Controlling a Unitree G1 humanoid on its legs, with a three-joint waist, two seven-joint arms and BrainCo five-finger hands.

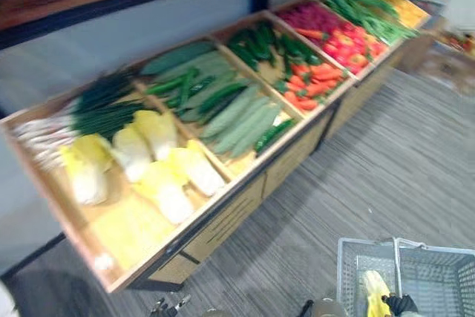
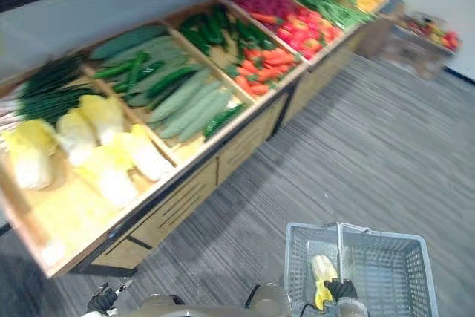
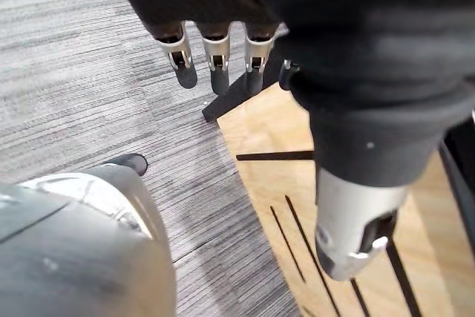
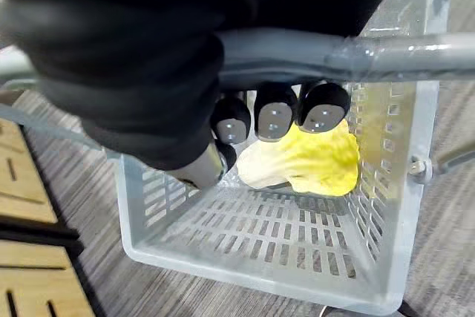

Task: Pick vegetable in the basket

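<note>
The right hand (image 4: 274,120) is clenched round the handle (image 4: 386,53) of the grey basket (image 2: 386,272) at five o'clock, where a pale yellow cabbage (image 4: 304,165) lies on the slatted floor. It looks light, leafy and easily bruised, best cradled round its firmer stem end, though the handle crosses above it. The left hand (image 3: 215,57) hangs released beside the wooden stand (image 1: 223,220), which runs from nine to one o'clock.

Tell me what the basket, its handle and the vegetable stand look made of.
Basket: likely pale grey plastic, going by the moulded slotted walls and matte finish. Handle: probably metal, a smooth grey bar with a dull sheen. Vegetable stand: light wood or wood-look board, with matte tan panels and faint grain.
</note>
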